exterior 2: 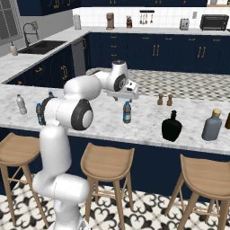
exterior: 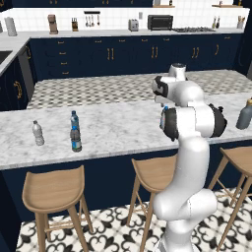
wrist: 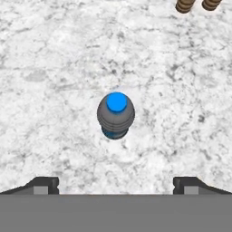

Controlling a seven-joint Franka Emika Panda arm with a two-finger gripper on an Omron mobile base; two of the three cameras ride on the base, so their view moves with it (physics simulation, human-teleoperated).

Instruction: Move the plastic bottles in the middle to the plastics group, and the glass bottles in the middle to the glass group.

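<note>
pincer [wrist: 116, 183] wide open, empty | water bottle [wrist: 116, 114] upright at 12 o'clock, label hidden | shakers [wrist: 195, 4] cropped at 1 o'clock

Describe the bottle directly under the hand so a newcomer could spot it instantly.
Start at the long white marble island counter with wooden stools along its front. Near its middle, just below the white arm's open tool, stands a small clear plastic water bottle with a blue cap. It stands alone there; the squat black glass bottle and tall grey bottle with an orange top are further right.
</note>
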